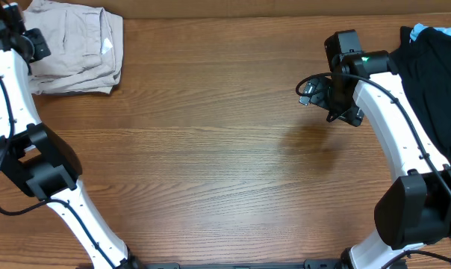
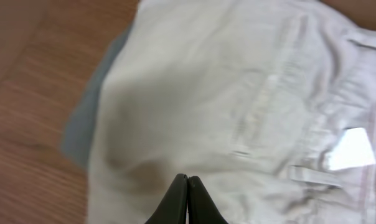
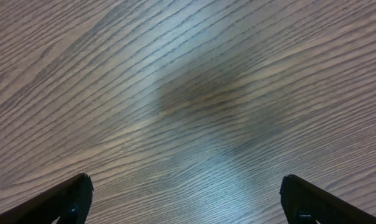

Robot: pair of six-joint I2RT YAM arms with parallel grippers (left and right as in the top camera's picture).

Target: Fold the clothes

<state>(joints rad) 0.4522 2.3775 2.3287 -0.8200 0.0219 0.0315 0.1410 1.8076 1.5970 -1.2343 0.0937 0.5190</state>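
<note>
Overhead: khaki shorts sit as a compact bundle at the far-left corner of the table, and we judge them done. The left arm reaches to their left edge. The black garment is heaped at the far-right edge, long axis running near-to-far, with a bit of blue cloth at its top. The right gripper hangs over bare wood, well apart from the shorts. The black garment lies just to its right, so the right arm is clearly the nearer one for the next pick.

Left wrist: the left gripper has its fingertips pressed together, and we see no cloth pinched between them. Khaki fills the view, with the white tag at right and the grey shorts peeking out underneath at left.

Right wrist: the right gripper's jaws are spread wide and hold nothing, with only wood grain between them. No garment is in this view, so we'd need a swing to the right before closing.
</note>
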